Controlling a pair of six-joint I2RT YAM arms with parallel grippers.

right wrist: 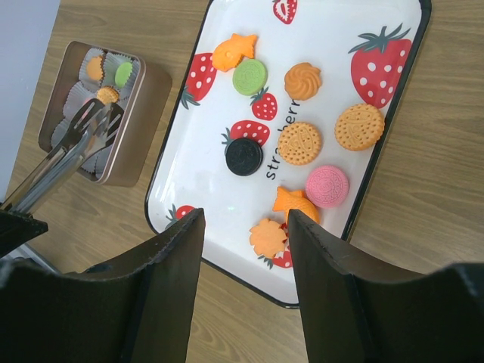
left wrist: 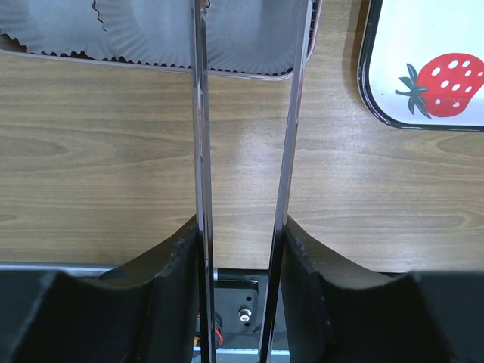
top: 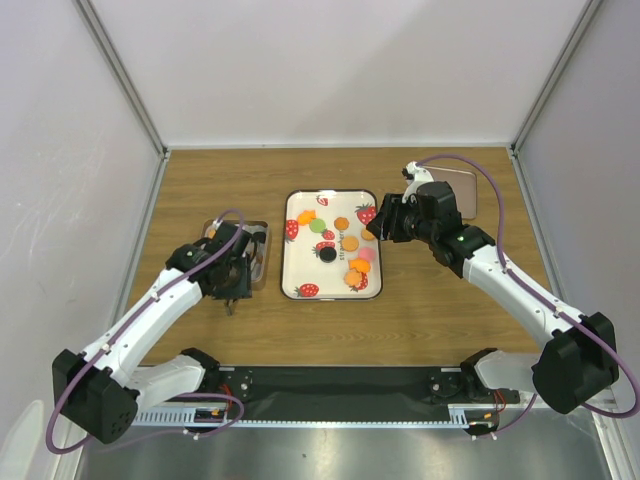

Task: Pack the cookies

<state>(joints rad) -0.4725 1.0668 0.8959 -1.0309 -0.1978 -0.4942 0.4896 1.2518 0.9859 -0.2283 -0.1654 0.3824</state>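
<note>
Several cookies lie on a white strawberry-print tray point(top: 303, 262): black point(right wrist: 243, 156), pink point(right wrist: 327, 186), green point(right wrist: 249, 76) and orange ones such as a flower shape point(right wrist: 268, 237). A metal tin point(right wrist: 132, 144) with paper cups holds a green cookie point(right wrist: 124, 73) and two orange ones. My left gripper point(top: 232, 280) holds metal tongs point(right wrist: 68, 155), whose tips reach over the tin. In the left wrist view the tong arms point(left wrist: 200, 151) stand apart with nothing between them. My right gripper point(right wrist: 244, 219) is open and empty above the tray's right edge.
The tin point(top: 262, 240) stands left of the tray, on a wooden table. A pinkish flat lid point(top: 462, 190) lies at the back right, behind my right gripper point(top: 385, 222). White walls close in the left, right and back sides.
</note>
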